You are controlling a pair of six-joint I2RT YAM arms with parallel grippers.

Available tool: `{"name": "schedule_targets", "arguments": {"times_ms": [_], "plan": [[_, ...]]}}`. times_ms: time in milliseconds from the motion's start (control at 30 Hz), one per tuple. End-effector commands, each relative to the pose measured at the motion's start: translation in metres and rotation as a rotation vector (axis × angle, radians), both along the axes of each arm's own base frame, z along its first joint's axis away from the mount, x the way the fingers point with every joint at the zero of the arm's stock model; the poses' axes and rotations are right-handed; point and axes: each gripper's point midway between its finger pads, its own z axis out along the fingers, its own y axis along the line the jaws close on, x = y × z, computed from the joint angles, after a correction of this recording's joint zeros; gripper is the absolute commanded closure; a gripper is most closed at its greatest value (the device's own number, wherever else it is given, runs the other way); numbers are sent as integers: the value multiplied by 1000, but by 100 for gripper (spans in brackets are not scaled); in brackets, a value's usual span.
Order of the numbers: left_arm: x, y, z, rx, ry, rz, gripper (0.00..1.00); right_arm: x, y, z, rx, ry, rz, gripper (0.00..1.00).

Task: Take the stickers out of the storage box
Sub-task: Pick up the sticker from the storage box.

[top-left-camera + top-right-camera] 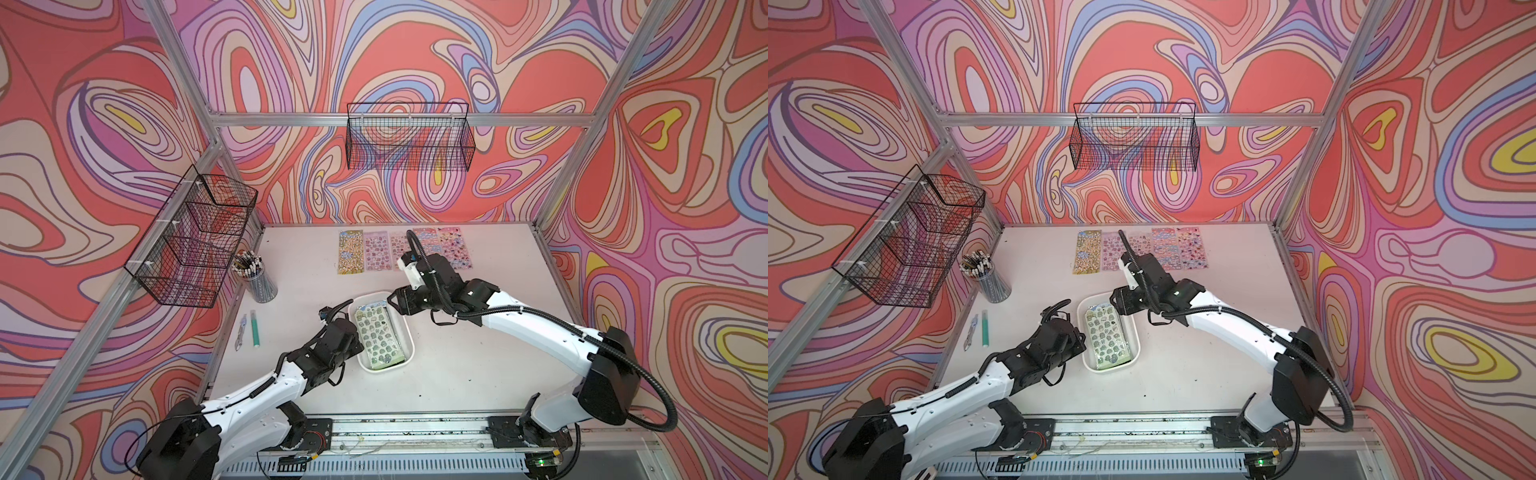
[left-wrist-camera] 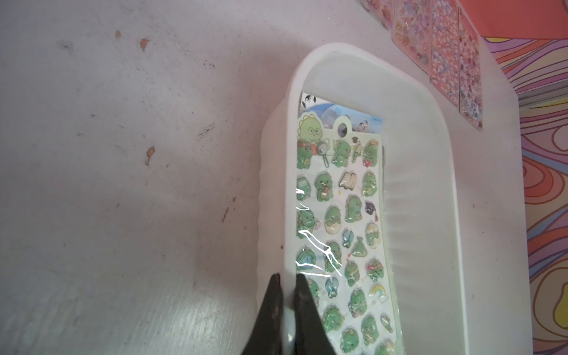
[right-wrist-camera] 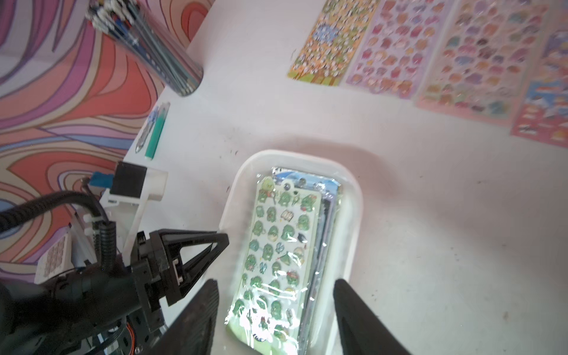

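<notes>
Shows a shallow white plastic storage box (image 1: 409, 332) with rounded corners near the middle of a white table (image 1: 457, 374). Holds a stack of thin rectangular sticker sheets, topmost a pale green sheet of cartoon dinosaurs (image 1: 376, 336) in a glossy clear wrapper, flat and face up, with a blue penguin sheet (image 2: 338, 112) peeking out beneath at the far end.

Has the left gripper (image 2: 288, 285) clenched on the box's long side wall, one black finger outside and one inside. Seems meant to steady the light box against sliding or lifting during a pull on the sheets.

Has the right gripper (image 3: 275, 285) hanging above the box, jaws spread wide with nothing between them, apparently lined up to take the top sheet across its narrow width.

Runs the long axis of box and stack from the robot's side toward the far edge, far end leaning slightly to the robot's left. Points the green sheet's header and hang hole away from the robot.

Displays five more sheets (image 1: 376, 251) side by side along the far edge, well apart from the box, long axes likewise near to far.
</notes>
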Motion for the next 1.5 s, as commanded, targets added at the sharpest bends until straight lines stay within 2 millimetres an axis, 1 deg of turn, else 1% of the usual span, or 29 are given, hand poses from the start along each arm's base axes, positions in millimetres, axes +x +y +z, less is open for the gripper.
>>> {"name": "schedule_targets", "arguments": {"times_ms": [0,33,133,200,300,367,500,667,867,1000,1133,1367,1467], "plan": [[6,0,0,-29,-11,37,90,-10,11,-32,-57,48,-4,40],[6,0,0,-27,-11,36,90,-15,16,-41,-71,60,9,41],[6,0,1,-27,-15,35,90,-21,21,-65,-110,91,14,42],[6,1,1,-21,-17,34,90,-23,23,-77,-145,89,12,42],[4,2,3,-20,-22,32,90,-20,20,-93,-215,82,-2,40],[4,3,4,-19,-24,30,90,-18,21,-111,-251,97,-5,39],[3,4,5,-14,-28,28,90,-15,23,-130,-309,110,-9,38],[2,4,6,-21,-34,25,90,-9,22,-139,-374,84,-26,36],[2,4,5,-23,-32,22,90,-8,23,-155,-402,100,-27,37],[2,3,5,-20,-34,18,90,-5,24,-156,-405,95,-33,41],[2,3,5,-19,-35,15,90,-3,25,-162,-426,97,-31,44],[1,5,7,-15,-41,16,90,4,19,-164,-483,67,-50,51],[0,6,6,-15,-40,16,90,8,15,-162,-504,51,-62,59]]}}
